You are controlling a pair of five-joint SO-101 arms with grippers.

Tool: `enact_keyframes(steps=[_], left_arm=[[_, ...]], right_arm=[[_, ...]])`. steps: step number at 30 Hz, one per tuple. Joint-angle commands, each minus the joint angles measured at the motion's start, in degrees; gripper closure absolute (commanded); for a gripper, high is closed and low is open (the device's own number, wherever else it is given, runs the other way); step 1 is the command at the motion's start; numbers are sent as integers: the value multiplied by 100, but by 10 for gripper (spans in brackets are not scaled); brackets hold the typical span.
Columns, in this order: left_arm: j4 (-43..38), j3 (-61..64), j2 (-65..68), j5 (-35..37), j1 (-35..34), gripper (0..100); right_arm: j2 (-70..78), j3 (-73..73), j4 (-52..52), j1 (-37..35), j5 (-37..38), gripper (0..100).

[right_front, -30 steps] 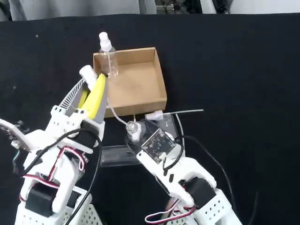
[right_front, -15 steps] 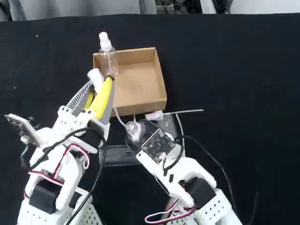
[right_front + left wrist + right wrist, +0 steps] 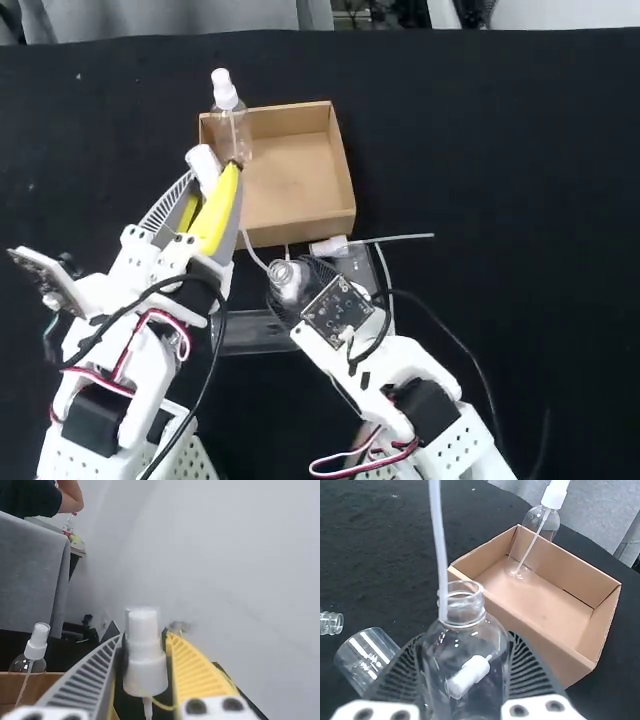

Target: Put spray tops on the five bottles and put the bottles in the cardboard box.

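Left gripper (image 3: 208, 168) angles up over the near-left corner of the box (image 3: 345, 190), jaws clamped on a spray top (image 3: 145, 655). Its tube (image 3: 437, 545) hangs at the neck of an open bottle (image 3: 462, 652), which the right gripper (image 3: 465, 640) clasps upright just before the box's near wall. The right wrist view adds two uncapped bottles (image 3: 364, 655) lying on the table (image 3: 500, 150) beside it. A capped bottle (image 3: 228, 115) stands in the box's far-left corner, and a loose top (image 3: 330, 244) lies by the near wall.
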Motion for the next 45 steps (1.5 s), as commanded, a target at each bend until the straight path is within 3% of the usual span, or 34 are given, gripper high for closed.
enact_keyframes(steps=[1,20,40,45], left_arm=[[-316,-312,-70,-141,-22,972],[-484,22,-70,-229,-268,972],[-475,365,-9,-246,462,972],[-448,374,-18,-642,743,972]], right_arm=[[-629,-163,-149,-70,9,987],[-629,-163,-123,-70,9,987],[-629,-233,-141,369,0,987],[-629,-259,-149,369,0,987]])
